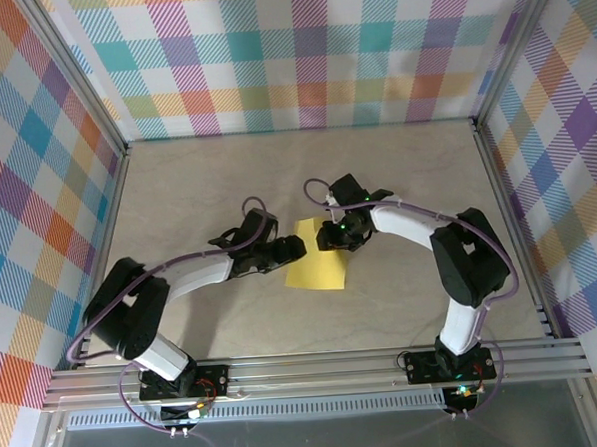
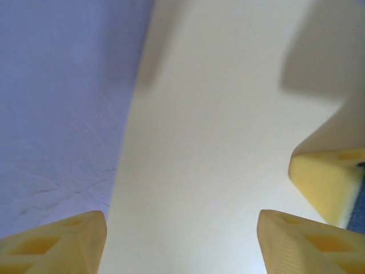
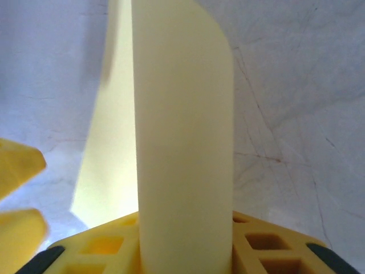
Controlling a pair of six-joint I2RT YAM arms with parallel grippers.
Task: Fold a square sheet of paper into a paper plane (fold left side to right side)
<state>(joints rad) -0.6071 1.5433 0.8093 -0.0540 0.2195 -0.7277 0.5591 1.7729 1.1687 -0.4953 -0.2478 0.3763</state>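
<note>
The square sheet of paper is bright yellow and lies on the table between the two arms. My left gripper sits at its left edge. In the left wrist view this gripper is open, with its fingers wide apart just above the flat paper. My right gripper is at the sheet's upper right corner. In the right wrist view a band of the paper curls up from between the right gripper's fingers, which are closing on it. There is no paper plane; the sheet is one raised flap and a flat part.
Plaid walls and aluminium rails close in the beige table. The two grippers are very close: a right finger shows in the left wrist view, and the left fingers show in the right wrist view.
</note>
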